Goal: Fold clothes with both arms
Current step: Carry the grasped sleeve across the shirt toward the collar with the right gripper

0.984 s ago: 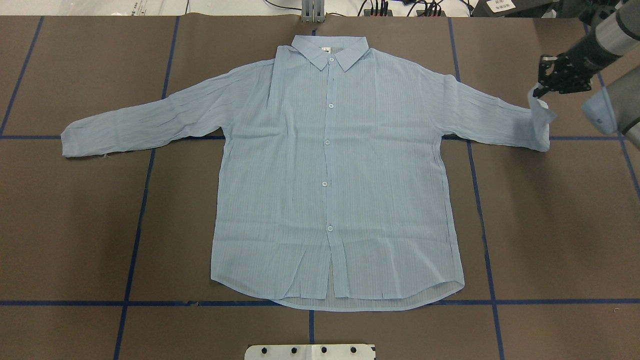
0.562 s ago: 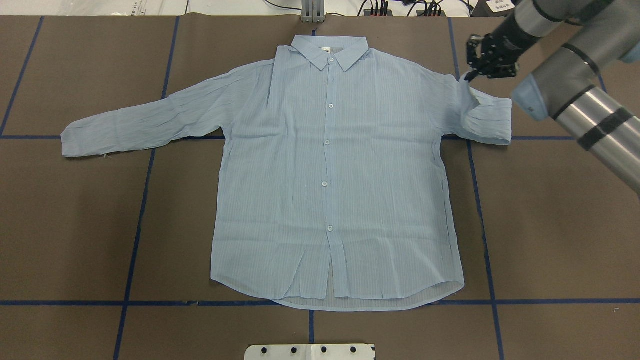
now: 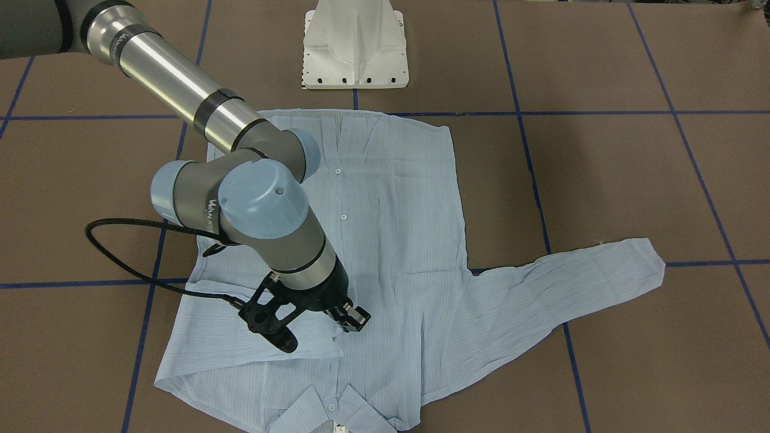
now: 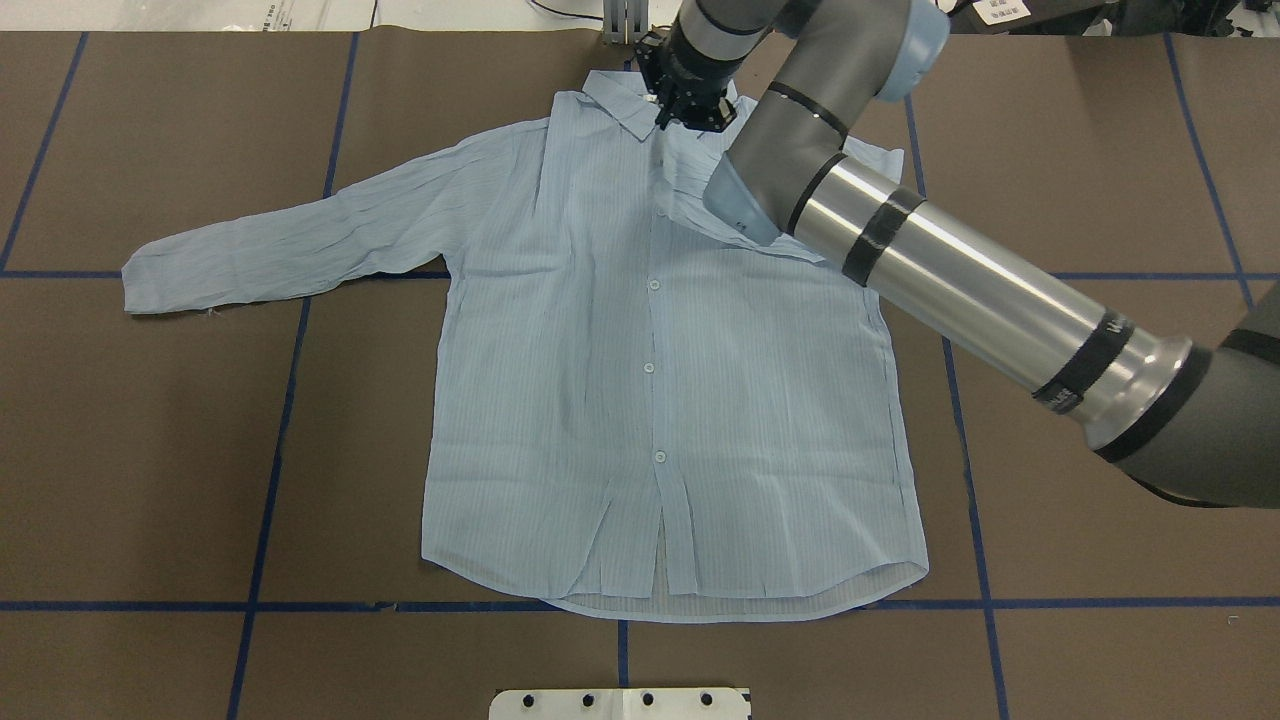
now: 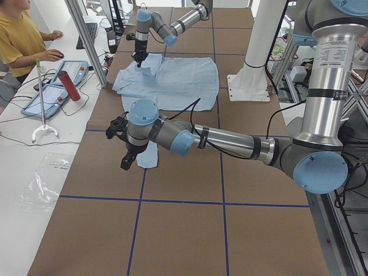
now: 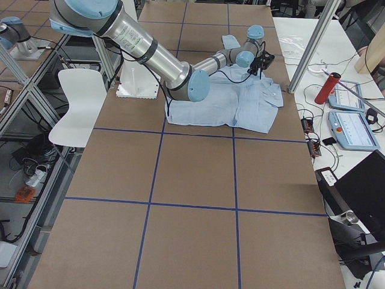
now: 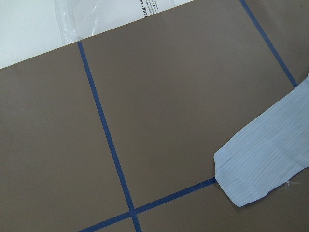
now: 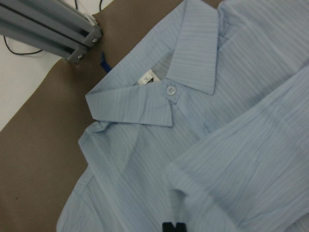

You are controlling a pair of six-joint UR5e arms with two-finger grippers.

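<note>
The right hand (image 4: 690, 120) grips the cuff (image 8: 188, 193) beside the collar (image 4: 615, 105), top centre of frame; the shirt (image 4: 550, 400) lies flat on the bench (image 4: 150, 450). Sleeve fold, I'd say: next, lower and release. Left hand (image 5: 122, 144): open and empty, above the table.

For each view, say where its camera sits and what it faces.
Front-facing: across table, facing base; right arm over shirt.
Overhead: behind, looking down; right arm reaches collar.
Exterior left: table's end; left arm near.
Exterior right: opposite end; right arm near.
Left wrist: down on cuff; no body.
Right wrist: above collar; fingertips.
Shared: collar, overhead and right wrist.
</note>
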